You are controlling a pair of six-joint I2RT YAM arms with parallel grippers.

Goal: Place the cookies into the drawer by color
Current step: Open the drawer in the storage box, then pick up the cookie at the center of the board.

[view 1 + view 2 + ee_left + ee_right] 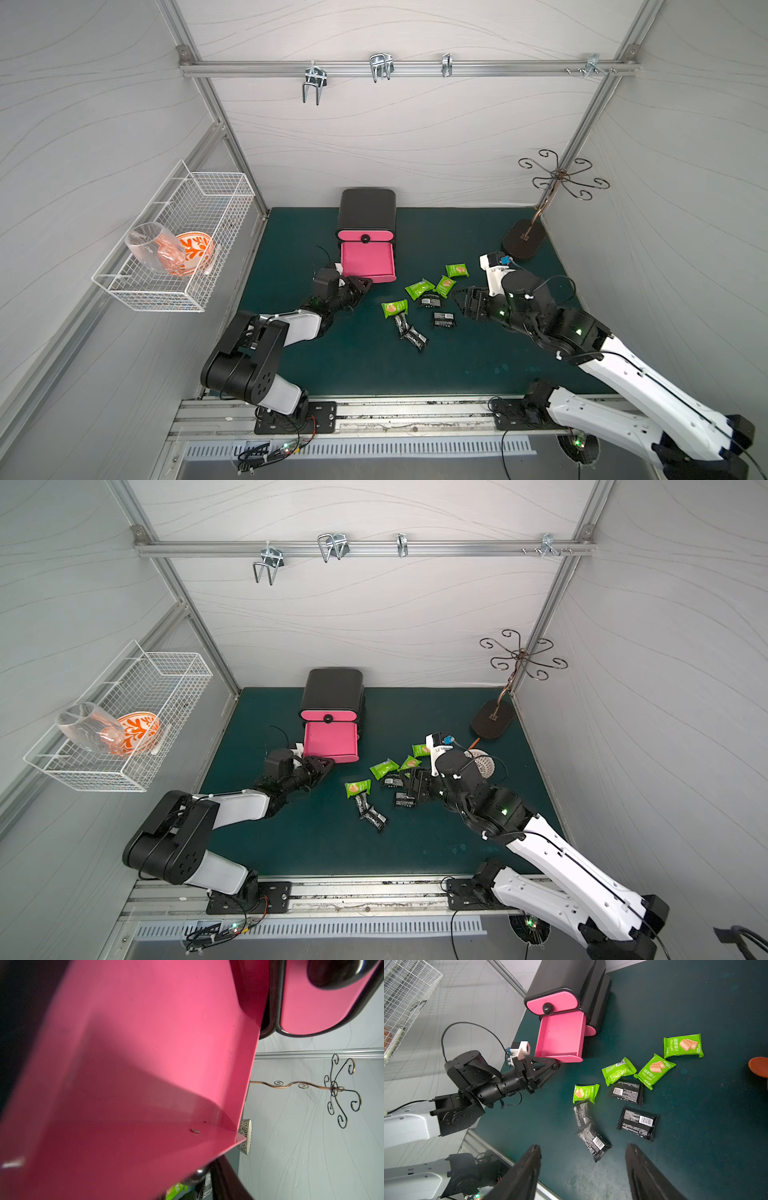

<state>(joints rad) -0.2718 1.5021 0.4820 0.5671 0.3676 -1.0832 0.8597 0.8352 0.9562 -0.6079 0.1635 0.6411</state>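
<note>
Right now I have the left gripper closed on the knob of the middle drawer, which stands pulled out of the black cabinet at the back of the green mat. The right gripper hangs spread wide, holding nothing, near the cookies: four green and four black packets loose near the drawer.

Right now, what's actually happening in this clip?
The left end effector grips the knob of the pulled-out middle drawer, which is empty. The right end effector hangs open and empty over the loose cookies. Four green packets and four black packets lie on the green mat beside the cabinet; none is sorted yet.
</note>
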